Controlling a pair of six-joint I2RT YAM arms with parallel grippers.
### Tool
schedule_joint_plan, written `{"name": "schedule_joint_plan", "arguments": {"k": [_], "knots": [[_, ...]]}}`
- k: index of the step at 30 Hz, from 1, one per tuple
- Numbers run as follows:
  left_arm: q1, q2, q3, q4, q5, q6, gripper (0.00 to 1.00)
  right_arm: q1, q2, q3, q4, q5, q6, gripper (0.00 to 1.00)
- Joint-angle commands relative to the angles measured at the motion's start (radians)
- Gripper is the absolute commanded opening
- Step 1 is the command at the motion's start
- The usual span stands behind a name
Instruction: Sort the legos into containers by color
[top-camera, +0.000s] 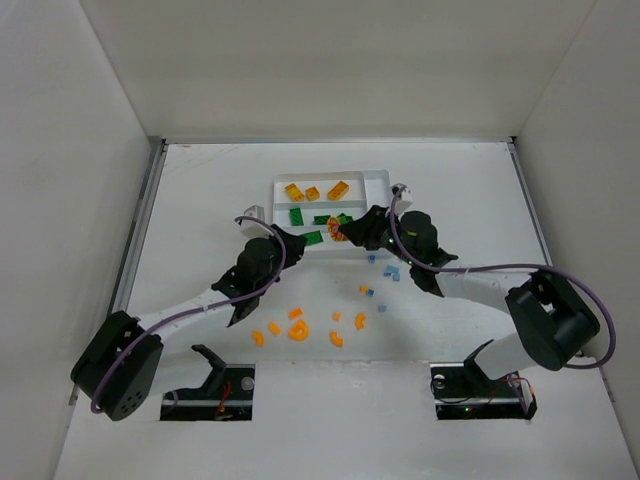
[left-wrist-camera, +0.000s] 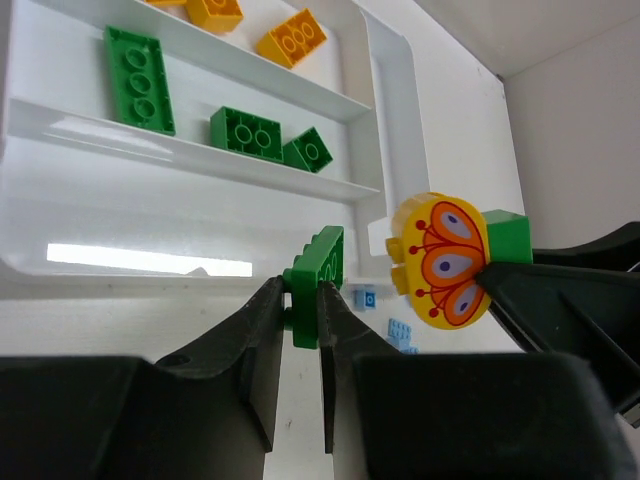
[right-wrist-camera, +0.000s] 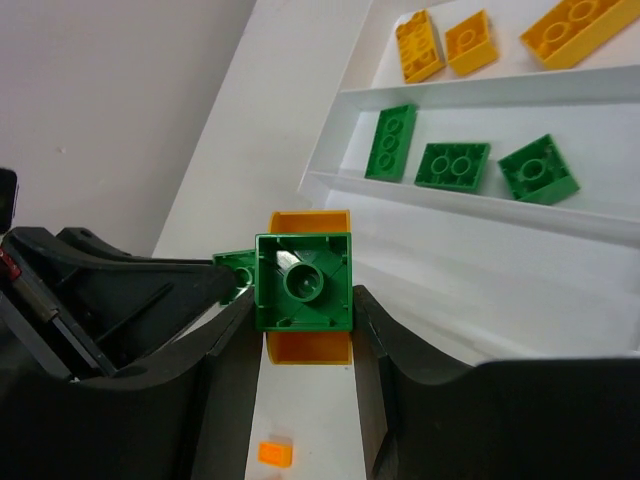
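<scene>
Two claws sit close together at the near edge of the white tray (left-wrist-camera: 395, 150): the left claw (left-wrist-camera: 303, 300) is clamped on a thin green brick (left-wrist-camera: 320, 272) held on edge, and the right claw (right-wrist-camera: 303, 300) grips a green block (right-wrist-camera: 303, 280) joined to a yellow butterfly piece (left-wrist-camera: 445, 262). Yellow bricks (right-wrist-camera: 470, 42) lie in the far slot, loose green bricks (left-wrist-camera: 245, 133) in the middle one.

Arms (top-camera: 190, 306): black joints, white links, purple cables (top-camera: 480, 268), black fingers (left-wrist-camera: 250, 345)

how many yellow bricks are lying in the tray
3 yellow bricks, all in the far slot of the tray: one at the left, one beside it, one further right. The arms cover part of the tray, so more may be hidden.
</scene>
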Motion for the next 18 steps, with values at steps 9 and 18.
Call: {"name": "schedule_joint_plan", "arguments": {"k": [9,18], "knots": [[0.152,0.114,0.086,0.105,0.035,-0.032,0.07,-0.028,-0.039,-0.016,0.115,-0.004,0.042,0.29],[0.247,0.338,0.239,0.154,0.133,-0.098,0.08,-0.024,-0.033,-0.007,0.106,-0.002,0.024,0.29]]}}
